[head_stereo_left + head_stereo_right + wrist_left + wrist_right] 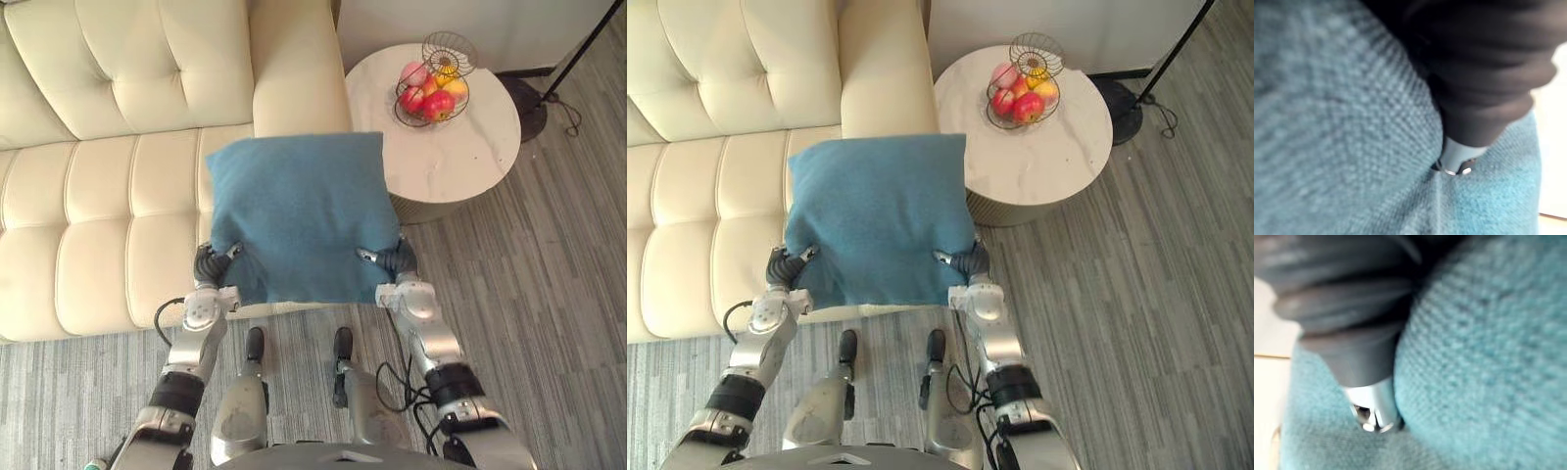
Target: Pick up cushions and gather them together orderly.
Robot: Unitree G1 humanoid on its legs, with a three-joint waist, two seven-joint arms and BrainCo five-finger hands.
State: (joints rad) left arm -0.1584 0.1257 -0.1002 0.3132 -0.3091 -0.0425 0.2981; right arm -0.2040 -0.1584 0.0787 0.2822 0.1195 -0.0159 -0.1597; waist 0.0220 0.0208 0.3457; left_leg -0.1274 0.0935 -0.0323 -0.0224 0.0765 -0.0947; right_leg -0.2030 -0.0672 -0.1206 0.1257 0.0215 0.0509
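Observation:
A blue square cushion [294, 215] is held up in front of me, over the sofa's right end and its front edge. My left hand [209, 264] grips its near left corner and my right hand [397, 259] its near right corner. Each thumb lies on top of the cloth, while the fingers are hidden beneath it. In the left wrist view the dark-covered left hand [1479, 73] presses into the blue cushion [1342, 147]. The right wrist view has the right hand [1352, 308] dug into the same blue cushion [1484, 357].
A cream tufted sofa [98, 196] spans the left, its armrest [294, 69] behind the cushion. To the right stands a round white side table [470, 147] with a wire fruit basket [431, 88]. A lamp base [534, 103] sits behind it on the grey floor.

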